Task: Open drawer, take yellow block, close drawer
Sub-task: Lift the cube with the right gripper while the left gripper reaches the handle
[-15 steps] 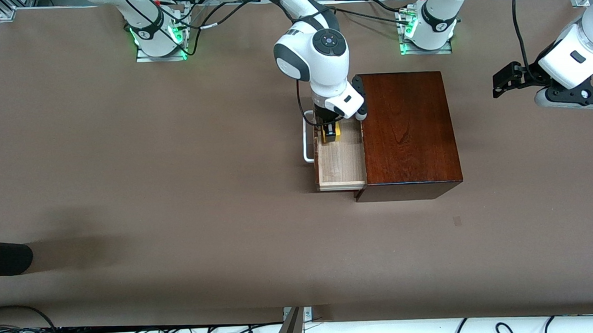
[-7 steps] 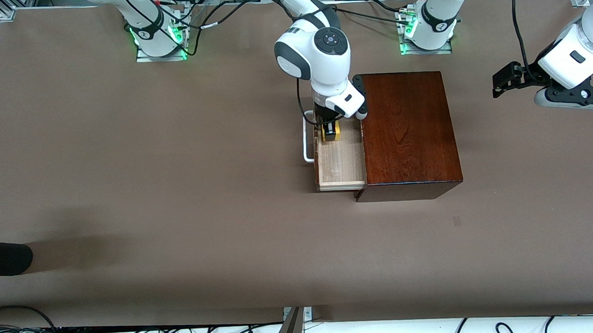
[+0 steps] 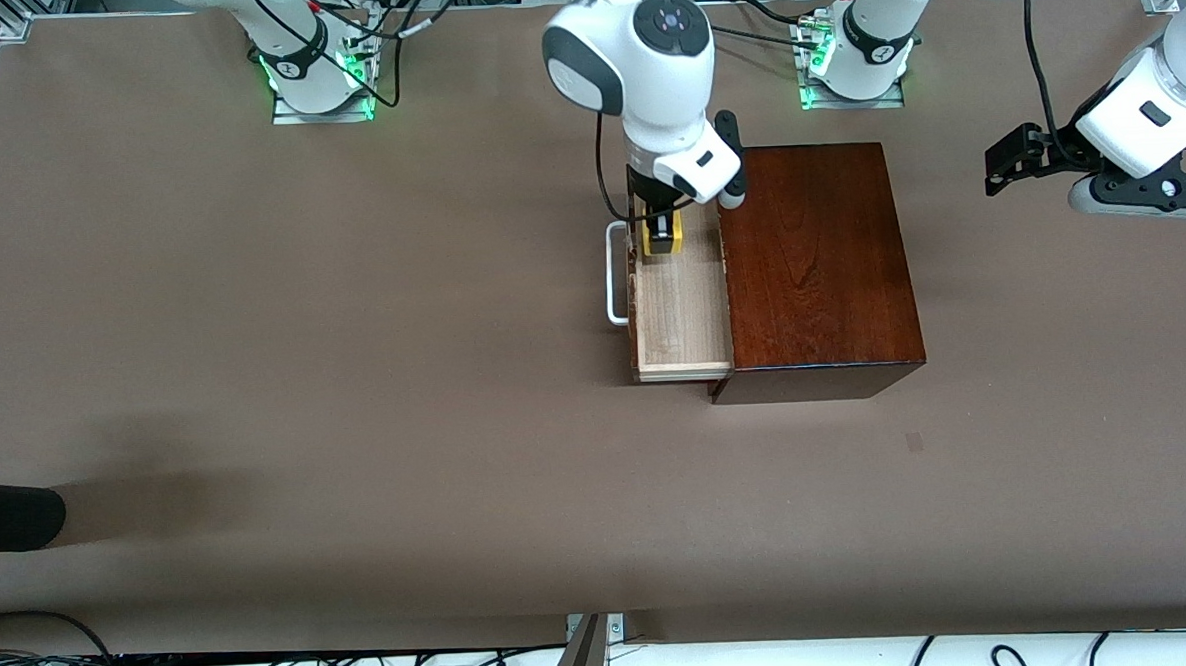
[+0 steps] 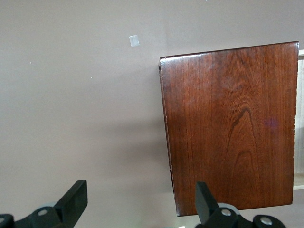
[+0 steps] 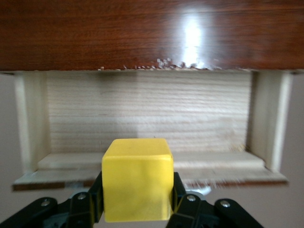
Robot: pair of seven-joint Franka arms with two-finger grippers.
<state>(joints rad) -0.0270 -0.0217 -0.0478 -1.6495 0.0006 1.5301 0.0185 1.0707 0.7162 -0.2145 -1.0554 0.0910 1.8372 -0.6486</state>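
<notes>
Clamped on the yellow block (image 5: 137, 178), the right gripper (image 3: 661, 238) holds it above the open drawer (image 3: 681, 319), clear of the tray walls for carrying away. Over bare table past the box (image 3: 815, 263), the left gripper (image 3: 1008, 160) waits, fingers apart.

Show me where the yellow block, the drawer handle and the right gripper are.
yellow block (image 5: 137, 179): right wrist view, front face.
drawer handle (image 3: 610, 272): front view, white bar's long side.
right gripper (image 3: 658, 242): front view, between fingertips, shut on the block.
</notes>
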